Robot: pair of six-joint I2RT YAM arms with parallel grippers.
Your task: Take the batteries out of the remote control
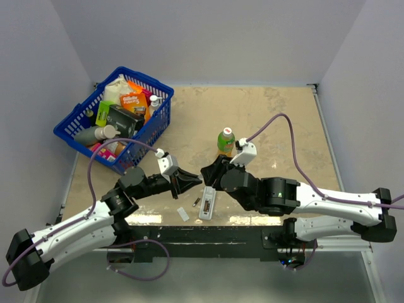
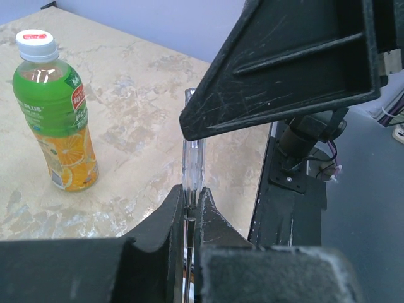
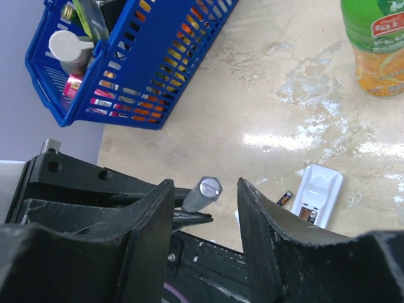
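The white remote control (image 1: 206, 205) lies on the table near the front edge, its recess facing up; it also shows in the right wrist view (image 3: 319, 196). One small dark battery (image 3: 285, 198) lies loose on the table just left of it, seen from above too (image 1: 195, 202). My left gripper (image 1: 189, 182) is shut on a long thin grey stick with a clear handle (image 2: 192, 158), held above the table. My right gripper (image 1: 205, 172) is open, its jaws on either side of the stick's hexagonal end (image 3: 208, 188) without touching it.
A green and orange drink bottle (image 1: 225, 141) stands behind the grippers. A blue basket (image 1: 161, 117) full of goods sits at the back left. A small flat white piece (image 1: 183, 213) lies left of the remote. The table's front edge is close below.
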